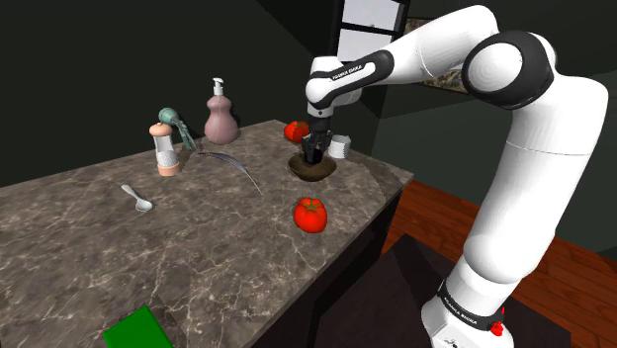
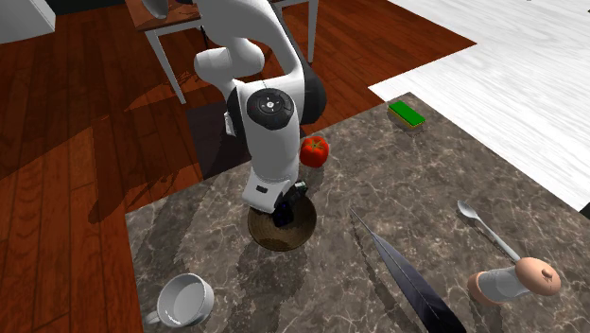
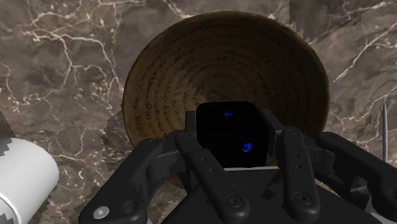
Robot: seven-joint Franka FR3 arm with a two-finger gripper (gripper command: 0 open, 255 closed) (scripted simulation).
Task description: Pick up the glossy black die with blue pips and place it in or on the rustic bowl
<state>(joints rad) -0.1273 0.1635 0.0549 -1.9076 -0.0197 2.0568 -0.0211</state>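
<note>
Item: black die [image 3: 230, 130], blue pips. Glossy, rigid, probably light and slippery. Clamped across opposite flat faces between the gripper [image 1: 314, 150] fingers, directly above the brown ridged bowl [image 3: 191, 70].

Shoulder cam sits beside the stand [image 1: 400, 297], fairly high, looking down across the desk [image 1: 119, 257] toward the bowl [image 1: 312, 169] from a middling distance. Second cam is on the opposite side of the bowl, higher up, tilted steeply down and facing back at the arm [image 2: 274, 132], wood floor [image 2: 76, 142] behind it. Wrist cam rides just behind the pincer [image 3: 230, 137], staring straight into the bowl from very close. All three catch the bowl. The two outer ones also share the tomato [image 1: 309, 214] beside it and the spoon [image 1: 138, 201] farther off.
</note>
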